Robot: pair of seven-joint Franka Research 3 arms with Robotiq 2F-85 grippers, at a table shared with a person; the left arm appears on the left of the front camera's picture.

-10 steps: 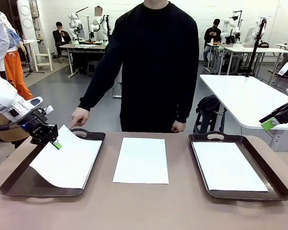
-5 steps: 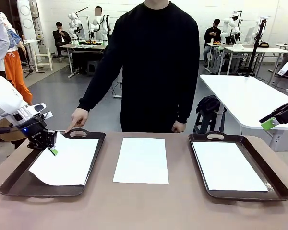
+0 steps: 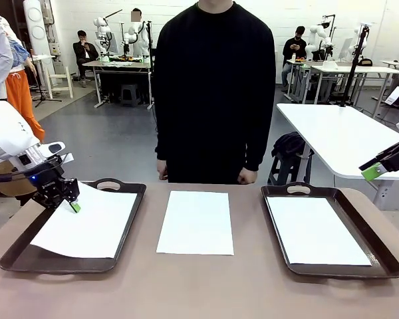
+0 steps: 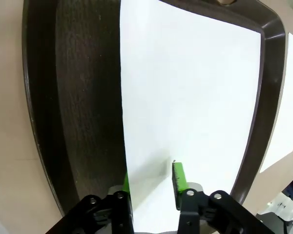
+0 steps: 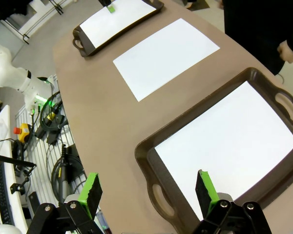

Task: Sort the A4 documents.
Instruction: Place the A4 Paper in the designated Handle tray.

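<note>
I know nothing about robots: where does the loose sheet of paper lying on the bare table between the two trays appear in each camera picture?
Front view: the loose sheet lies at the centre, between the trays.
Left wrist view: a white sliver at the right edge, beyond the tray's rim.
Right wrist view: upper middle.
Shared landmark: the left tray, beside it in all three.

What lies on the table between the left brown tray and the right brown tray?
One white A4 sheet, flat on the bare table, touching neither the left tray nor the right tray; the front view shows it.
</note>
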